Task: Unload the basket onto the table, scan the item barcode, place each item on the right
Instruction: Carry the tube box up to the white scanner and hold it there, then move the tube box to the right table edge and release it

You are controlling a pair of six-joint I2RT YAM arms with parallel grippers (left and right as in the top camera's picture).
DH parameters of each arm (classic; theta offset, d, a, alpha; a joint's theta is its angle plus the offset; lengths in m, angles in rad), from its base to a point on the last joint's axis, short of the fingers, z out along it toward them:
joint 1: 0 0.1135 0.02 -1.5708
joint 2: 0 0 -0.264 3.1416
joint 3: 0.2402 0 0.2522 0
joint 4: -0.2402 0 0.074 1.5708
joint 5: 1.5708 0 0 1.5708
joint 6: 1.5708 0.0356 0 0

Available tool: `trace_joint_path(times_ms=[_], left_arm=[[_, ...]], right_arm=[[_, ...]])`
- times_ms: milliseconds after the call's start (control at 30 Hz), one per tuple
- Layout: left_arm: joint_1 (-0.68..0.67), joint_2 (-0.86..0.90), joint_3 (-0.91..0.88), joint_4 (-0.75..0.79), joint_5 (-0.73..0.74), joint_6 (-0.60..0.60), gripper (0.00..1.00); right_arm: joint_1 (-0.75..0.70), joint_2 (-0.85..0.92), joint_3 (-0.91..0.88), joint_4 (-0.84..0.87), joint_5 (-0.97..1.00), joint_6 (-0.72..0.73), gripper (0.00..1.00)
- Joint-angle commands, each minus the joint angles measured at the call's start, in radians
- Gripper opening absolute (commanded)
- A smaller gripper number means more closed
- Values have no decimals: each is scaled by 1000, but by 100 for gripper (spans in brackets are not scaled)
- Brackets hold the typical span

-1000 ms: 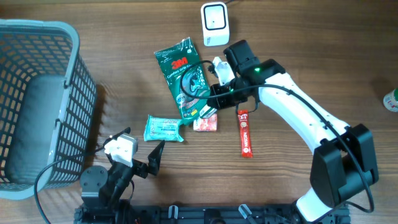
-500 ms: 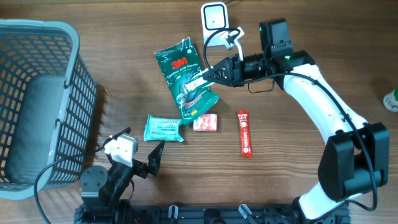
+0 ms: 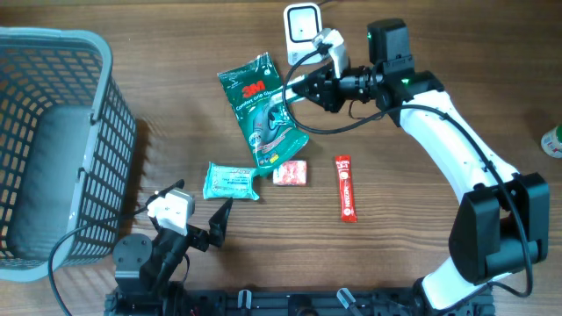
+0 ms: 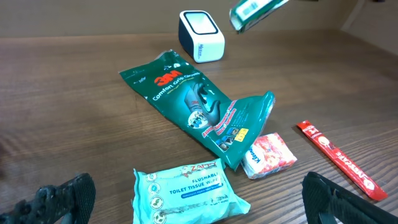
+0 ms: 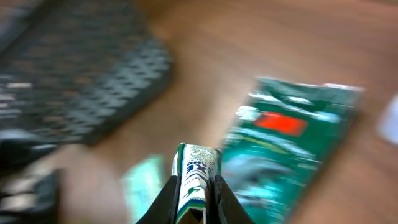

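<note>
Now, right gripper [image 5: 194,200]: jaws pressed onto the lower end of a small green-and-white pack [image 5: 196,163], which is held off the table.
Pack position: in the air just in front of the white scanner [image 3: 303,26]. From overhead it sits between the scanner and the upper right edge of the 3M pouch [image 3: 263,110]. The wrist view is blurred and the print cannot be read.
Left gripper [image 3: 195,209]: jaws spread wide, held well above the near edge of the table [image 3: 395,250].
Near the pouch: a pink tissue packet [image 3: 291,172] touches its lower corner, and a teal tissue pack [image 3: 231,182] lies just left of that.
Further right: a red stick sachet [image 3: 346,187] lies apart from the rest.
Far left: grey basket [image 3: 110,132].
</note>
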State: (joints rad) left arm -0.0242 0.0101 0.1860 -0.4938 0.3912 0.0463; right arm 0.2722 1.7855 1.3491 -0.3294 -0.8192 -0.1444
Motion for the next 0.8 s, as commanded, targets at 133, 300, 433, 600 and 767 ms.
trace_joint_path(times_ms=[133,300,433,600,767], left_arm=[[3,-3,-10,2,12,-10,100],[3,-3,-10,2,12,-10,100],[3,-3,-10,2,12,-10,100],[3,-3,-10,2,12,-10,100],[3,-3,-10,2,12,-10,100]], right_arm=[[68,-26,20,43,845,-259,12],[164,45,19,285,1199,-527,9],[172,157,20,588,1336,-704,9],[213,344,20,896,1381,-940,13],[259,444,29,1004,1402,-981,12]])
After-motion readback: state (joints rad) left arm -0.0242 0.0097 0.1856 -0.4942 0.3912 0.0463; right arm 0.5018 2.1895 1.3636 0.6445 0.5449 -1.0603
